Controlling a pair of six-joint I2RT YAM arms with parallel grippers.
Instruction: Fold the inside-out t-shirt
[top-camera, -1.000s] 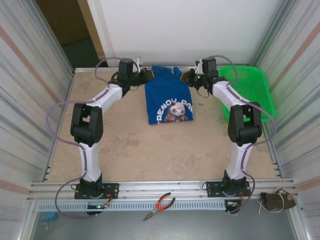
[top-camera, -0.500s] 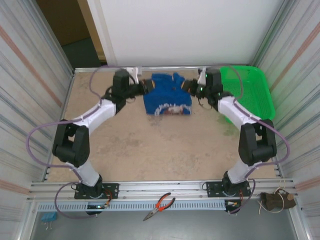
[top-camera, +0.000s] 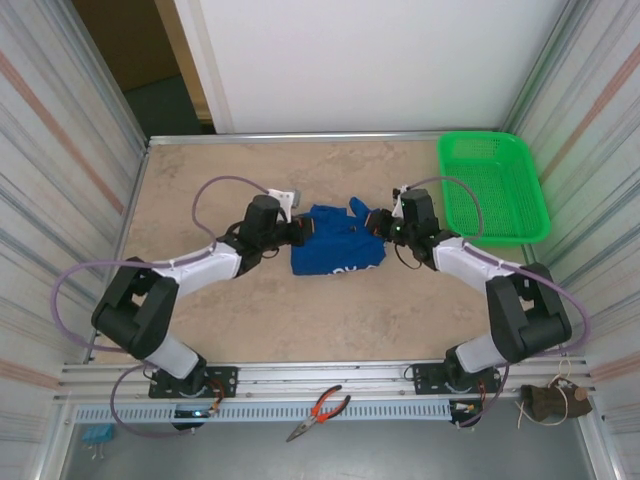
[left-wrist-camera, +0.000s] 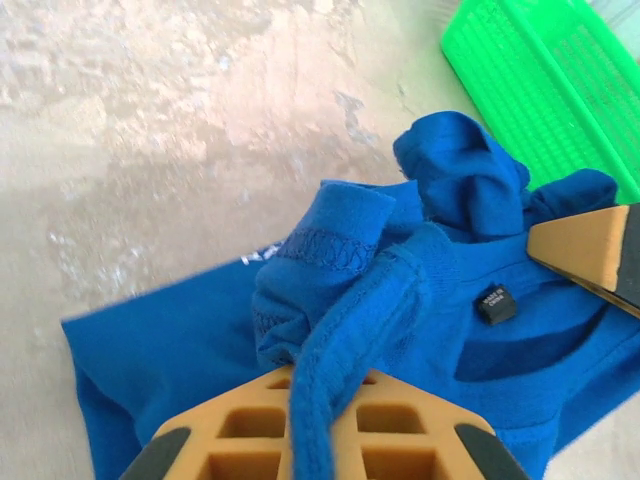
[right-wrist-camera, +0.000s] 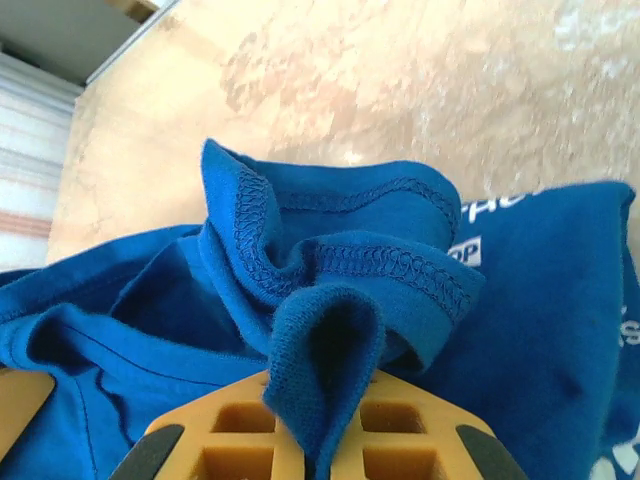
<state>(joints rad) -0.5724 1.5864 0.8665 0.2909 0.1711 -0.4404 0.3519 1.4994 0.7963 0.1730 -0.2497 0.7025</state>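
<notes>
Shirt: blue shirt (top-camera: 335, 250), held up between both grippers over mid-worktop.
Handling: likely light, limp and grippy; it should sag and crease wherever it is unsupported.
Hold: the stitched hems and ribbed collar look like the surest places to pinch.
Left jaws: clenched on a rolled edge at the shirt's 10 o'clock.
Right jaws: clenched on a hemmed fold at its 2 o'clock.
Worktop (top-camera: 300, 320): mottled beige.
Basket (top-camera: 493, 185): green, well apart toward 2 o'clock.

T-shirt (top-camera: 335, 250): soft matt blue cloth (overlocked seams showing); basket (top-camera: 493, 187): glossy green plastic mesh; table (top-camera: 300, 180): mottled matt surface.
</notes>
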